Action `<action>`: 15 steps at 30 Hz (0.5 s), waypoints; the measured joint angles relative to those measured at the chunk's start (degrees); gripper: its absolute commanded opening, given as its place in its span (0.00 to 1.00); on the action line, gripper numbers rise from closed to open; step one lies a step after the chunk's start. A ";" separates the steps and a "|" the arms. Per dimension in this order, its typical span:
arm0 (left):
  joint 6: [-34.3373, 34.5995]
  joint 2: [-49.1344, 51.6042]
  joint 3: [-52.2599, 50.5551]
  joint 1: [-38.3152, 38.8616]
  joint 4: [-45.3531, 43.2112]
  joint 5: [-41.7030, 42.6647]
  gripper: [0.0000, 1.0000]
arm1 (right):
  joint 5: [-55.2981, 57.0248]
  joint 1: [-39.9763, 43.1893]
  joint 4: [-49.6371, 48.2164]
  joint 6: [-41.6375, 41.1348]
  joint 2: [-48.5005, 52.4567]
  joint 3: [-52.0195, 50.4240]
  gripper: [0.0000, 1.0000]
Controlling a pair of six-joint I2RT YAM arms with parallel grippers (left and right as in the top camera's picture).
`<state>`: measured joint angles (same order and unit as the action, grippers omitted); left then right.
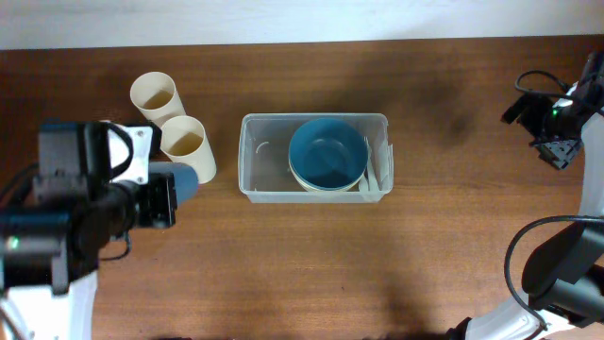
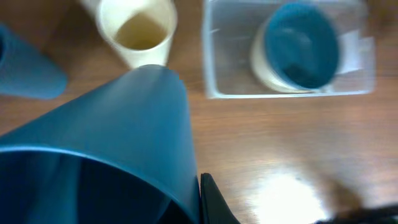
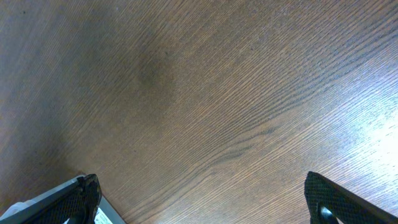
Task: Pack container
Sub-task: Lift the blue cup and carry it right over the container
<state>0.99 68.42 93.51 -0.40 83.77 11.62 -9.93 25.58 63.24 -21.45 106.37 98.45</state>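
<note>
Closest to the overhead lens, the left arm is seen well apart from the container, which is set at the middle of the wooden table. The left gripper is closed on a blue cup, which is held on its side between the arm and the container. A near cream cup is stood just beside the blue cup, and a far cream cup is placed behind it, further from the container. Inside the container a blue bowl is nested in a cream bowl; a white item at its far end cannot be identified. The right arm is kept well apart from the container.

From the left wrist, much of the table is blocked by the blue cup, with one dark finger at its rim. The container is seen beyond it, and a blurred blue shape lies far from the container.

From the right wrist, the right gripper is held wide over bare wood.
</note>
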 measured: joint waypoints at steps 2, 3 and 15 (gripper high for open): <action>-1.05 -1.44 0.00 0.00 -2.03 3.50 0.02 | 0.00 0.00 0.00 0.00 0.00 0.00 0.99; -1.38 -1.97 0.00 0.00 -3.82 5.18 0.01 | 0.00 0.00 0.00 0.00 0.00 0.00 0.99; -2.75 5.88 0.15 9.73 -22.45 11.98 0.02 | 0.00 0.00 0.00 -0.02 0.00 0.00 0.99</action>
<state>-1.76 74.30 93.67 9.32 61.32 23.59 -9.93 25.58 63.24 -21.47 106.37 98.45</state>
